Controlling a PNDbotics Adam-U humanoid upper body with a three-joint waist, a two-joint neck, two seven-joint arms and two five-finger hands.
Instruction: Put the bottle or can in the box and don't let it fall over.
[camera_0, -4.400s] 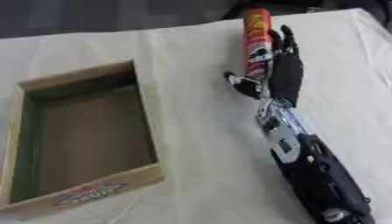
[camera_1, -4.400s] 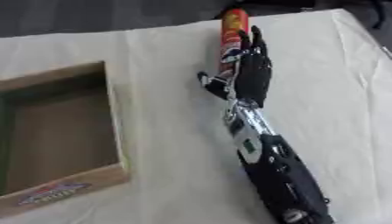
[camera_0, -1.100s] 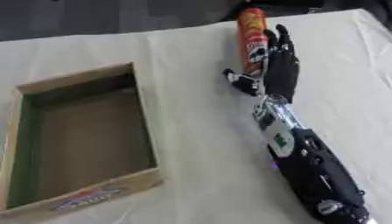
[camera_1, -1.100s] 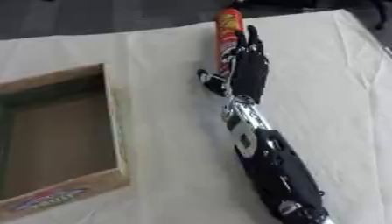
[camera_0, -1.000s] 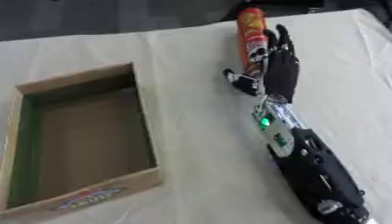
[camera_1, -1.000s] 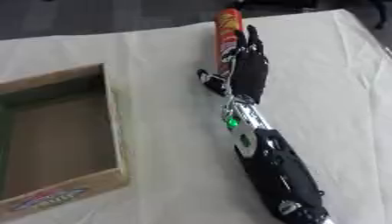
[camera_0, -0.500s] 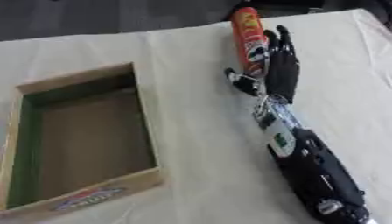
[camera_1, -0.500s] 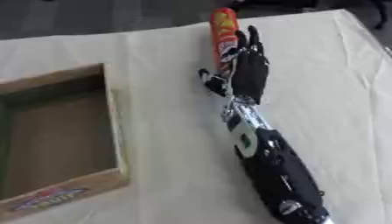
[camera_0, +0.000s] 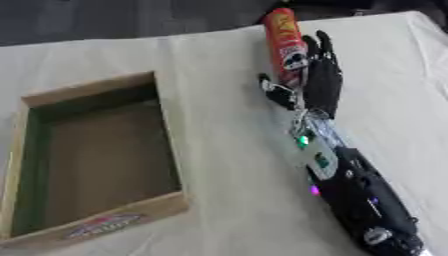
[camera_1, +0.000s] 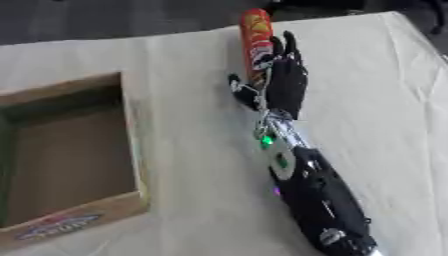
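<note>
A tall red can with a yellow and white label lies on its side on the cream tablecloth at the far middle. My right hand lies right beside it on its right side. The fingers are straight and run along the can's wall, and the thumb sticks out to the left by the can's near end. The hand is open and not closed round the can. The open wooden box, green inside along its left wall, sits at the left with nothing in it. My left hand shows in no view.
My black right forearm, with small green and pink lights, stretches from the lower right corner toward the can. Bare tablecloth lies between the box and the arm. The table's far edge runs just behind the can, with dark floor beyond.
The can has shifted a little to the left and away over the last seconds. My right hand stays beside it with its fingers straight. The box has not moved.
</note>
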